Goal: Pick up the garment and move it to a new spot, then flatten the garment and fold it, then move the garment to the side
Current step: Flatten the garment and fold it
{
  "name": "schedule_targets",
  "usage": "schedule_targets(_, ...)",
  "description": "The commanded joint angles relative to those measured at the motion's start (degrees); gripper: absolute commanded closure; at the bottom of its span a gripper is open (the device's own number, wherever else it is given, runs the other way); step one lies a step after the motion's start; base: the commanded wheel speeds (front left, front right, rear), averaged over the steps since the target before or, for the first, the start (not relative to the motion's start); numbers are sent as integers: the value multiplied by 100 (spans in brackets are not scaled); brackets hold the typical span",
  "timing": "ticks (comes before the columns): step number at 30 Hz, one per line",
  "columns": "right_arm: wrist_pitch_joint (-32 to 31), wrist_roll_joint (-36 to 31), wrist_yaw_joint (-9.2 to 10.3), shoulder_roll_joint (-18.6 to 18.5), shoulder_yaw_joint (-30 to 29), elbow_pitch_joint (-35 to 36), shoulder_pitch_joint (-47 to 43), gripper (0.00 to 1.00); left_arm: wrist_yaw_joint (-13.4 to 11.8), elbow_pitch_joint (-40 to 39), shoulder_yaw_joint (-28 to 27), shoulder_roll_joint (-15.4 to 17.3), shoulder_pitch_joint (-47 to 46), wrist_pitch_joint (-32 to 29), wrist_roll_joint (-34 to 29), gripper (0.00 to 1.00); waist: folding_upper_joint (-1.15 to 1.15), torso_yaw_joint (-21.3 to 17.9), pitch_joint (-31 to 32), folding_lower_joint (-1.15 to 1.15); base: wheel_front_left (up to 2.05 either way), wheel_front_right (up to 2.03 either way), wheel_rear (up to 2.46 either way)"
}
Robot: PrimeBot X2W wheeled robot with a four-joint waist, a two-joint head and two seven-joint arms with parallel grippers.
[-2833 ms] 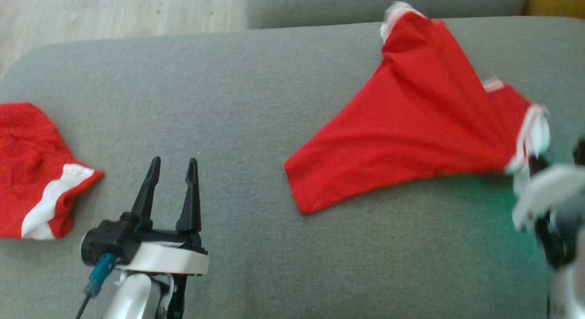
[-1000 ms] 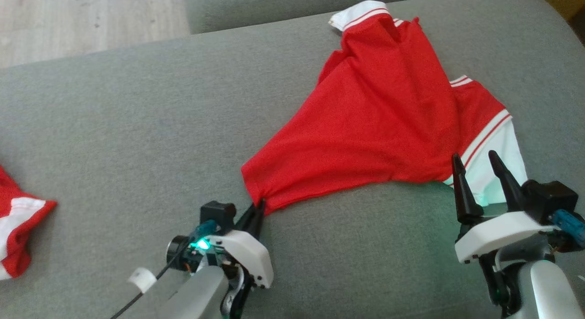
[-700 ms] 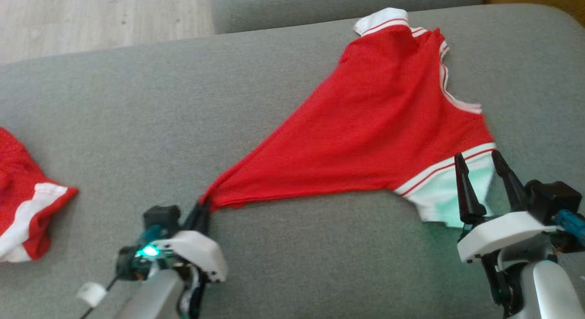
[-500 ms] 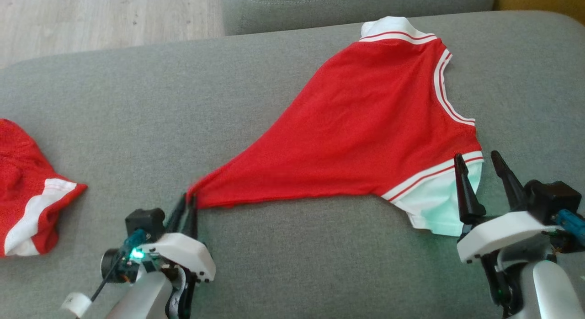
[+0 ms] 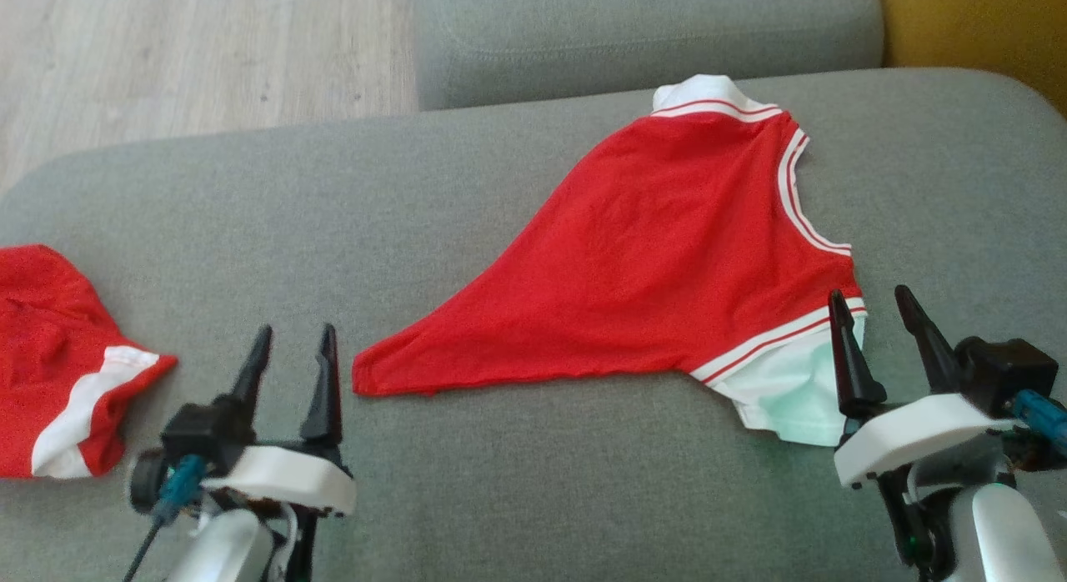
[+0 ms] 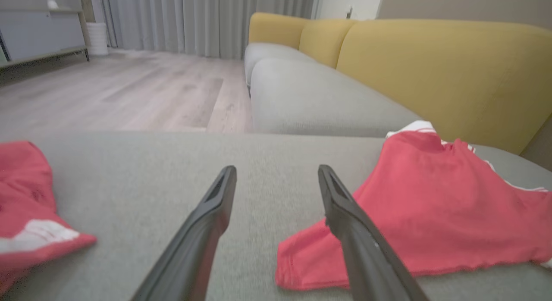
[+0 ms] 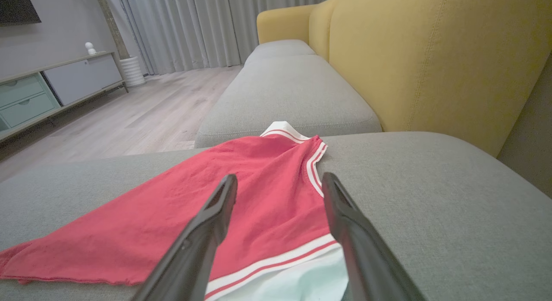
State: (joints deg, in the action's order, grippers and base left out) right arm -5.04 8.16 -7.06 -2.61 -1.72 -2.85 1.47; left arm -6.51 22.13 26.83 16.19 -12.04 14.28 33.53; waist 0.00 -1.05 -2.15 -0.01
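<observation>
Garment point(image 5: 667, 248) flat on cushion point(image 5: 333, 215), bare room leftward; left gripper point(image 5: 296, 332) spread beside corner point(image 5: 367, 380); right gripper point(image 5: 868, 294) spread, maybe touching hem point(image 5: 792, 382).

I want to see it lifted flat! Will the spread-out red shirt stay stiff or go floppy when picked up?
Probably floppy: the red shirt lies thin and wrinkled, tapering to a corner near the left claw. It looks light, thin cloth flat on the sofa cushion. Lifted by one corner, it would likely hang and bunch.
</observation>
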Motion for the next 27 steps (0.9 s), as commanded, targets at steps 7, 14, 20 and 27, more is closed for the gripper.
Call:
schedule_targets(7, 97, -121, -43, -27, 206, 150, -32, 0, -115, -889, -883, 279, 383, 71, -425, 0, 0, -8, 229, 1, 0, 0, 0)
schedule_targets(14, 124, -157, -43, -27, 271, 109, -64, 0, -131, -929, -929, 257, 574, 71, -397, 0, 0, -19, 244, 1, 0, 0, 0)
schedule_targets(20, 107, -149, -43, -27, 293, 113, -72, 0, -147, -937, -907, 225, 609, 71, -382, 0, 0, -27, 223, 1, 0, 0, 0)
schedule_targets(27, 77, -132, -43, -27, 326, 193, -36, 0, -123, -933, -770, 125, 524, -2, -385, 0, 0, -46, 71, 1, 0, 0, 0)
